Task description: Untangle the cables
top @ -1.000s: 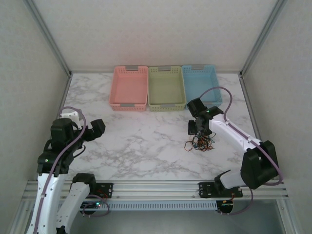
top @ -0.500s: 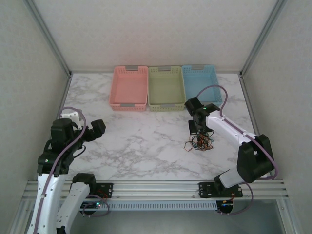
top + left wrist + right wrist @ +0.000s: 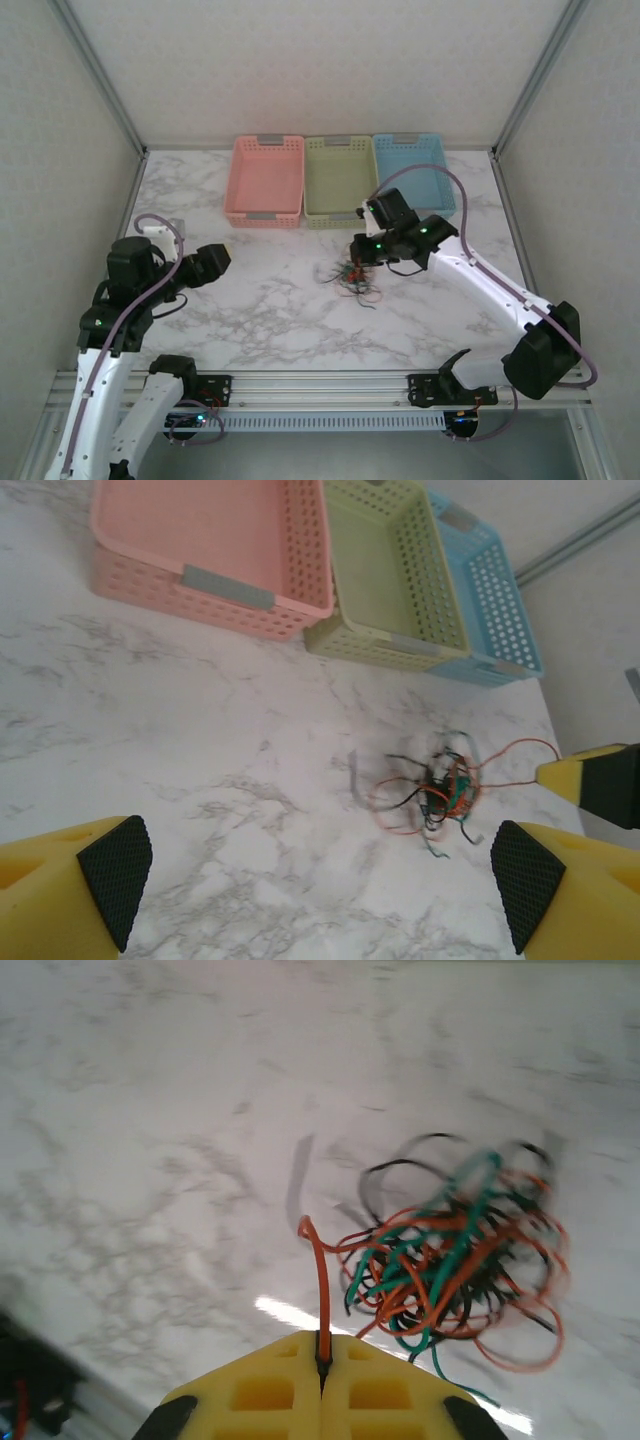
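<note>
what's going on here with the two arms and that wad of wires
Two robot arms are working on untangling a clump of thin cables on the marble table. The right gripper is shut on one orange-red strand of the clump, with the rest of the knot bunched just beyond it. The left gripper is open, holds nothing and sits apart to the left, facing the clump. The pink basket, green basket and blue basket at the back are empty.

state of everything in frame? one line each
left gripper: open, holding nothing
right gripper: shut on orange strand
cables: one tangled clump
pink basket: empty
green basket: empty
blue basket: empty where visible
</note>
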`<state>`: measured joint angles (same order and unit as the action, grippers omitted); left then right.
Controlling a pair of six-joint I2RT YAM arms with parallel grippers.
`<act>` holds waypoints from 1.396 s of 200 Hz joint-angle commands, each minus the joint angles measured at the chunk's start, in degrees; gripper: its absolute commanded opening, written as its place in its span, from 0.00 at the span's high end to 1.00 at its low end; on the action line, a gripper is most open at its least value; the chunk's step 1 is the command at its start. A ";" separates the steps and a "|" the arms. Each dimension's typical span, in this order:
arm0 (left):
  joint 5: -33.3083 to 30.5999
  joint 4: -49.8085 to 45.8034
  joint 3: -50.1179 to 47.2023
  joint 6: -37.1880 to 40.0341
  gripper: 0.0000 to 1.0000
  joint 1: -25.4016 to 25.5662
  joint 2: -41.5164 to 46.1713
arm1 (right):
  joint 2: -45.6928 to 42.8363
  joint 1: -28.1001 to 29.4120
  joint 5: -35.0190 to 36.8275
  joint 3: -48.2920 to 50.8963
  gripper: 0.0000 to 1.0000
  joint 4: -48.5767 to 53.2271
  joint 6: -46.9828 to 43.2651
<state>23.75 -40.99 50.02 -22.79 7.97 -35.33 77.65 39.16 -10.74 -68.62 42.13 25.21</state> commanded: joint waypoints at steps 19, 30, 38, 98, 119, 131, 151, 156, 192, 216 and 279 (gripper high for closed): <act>1.93 2.21 -1.17 -2.84 0.09 2.62 -0.39 | 4.33 6.82 -1.99 -5.11 1.00 -6.54 5.17; 1.74 2.80 -1.99 -4.11 0.10 3.31 -0.38 | 6.31 7.01 -1.50 -3.88 1.00 -8.75 6.89; 1.74 3.61 -2.92 -5.35 0.10 4.05 -0.52 | 8.31 6.91 -0.81 -3.25 1.00 -9.52 7.95; -0.75 13.04 -13.31 -14.21 0.13 13.89 -0.47 | 12.85 7.07 2.60 5.77 1.00 -16.63 12.44; -3.41 14.75 -15.57 -15.08 0.13 18.13 -1.23 | 12.61 7.01 2.48 7.63 1.00 -17.54 13.10; -4.95 15.64 -16.20 -15.19 0.13 20.33 -1.81 | 12.38 7.08 2.22 8.34 1.00 -17.99 13.36; -7.53 16.56 -16.77 -15.05 0.13 22.06 -3.12 | 11.83 7.04 2.64 9.00 1.00 -18.16 13.12; -7.66 17.00 -16.88 -15.22 0.13 22.17 -3.66 | 11.67 7.06 2.85 9.07 1.00 -17.93 12.95; -8.58 19.93 -15.31 -15.13 0.13 25.00 -7.86 | 10.69 7.04 3.25 9.64 1.00 -17.41 11.88; -8.33 22.26 -12.88 -13.80 0.12 26.24 -12.23 | 10.17 7.05 2.71 9.73 1.00 -17.94 10.89; -9.22 27.98 -1.95 -13.88 0.15 30.49 -30.00 | 9.19 6.49 2.96 11.33 1.00 -18.39 9.41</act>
<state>16.14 -16.56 43.70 -37.30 36.51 -61.01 88.84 46.11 -8.58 -58.67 24.27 35.75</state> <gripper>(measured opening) 0.859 0.040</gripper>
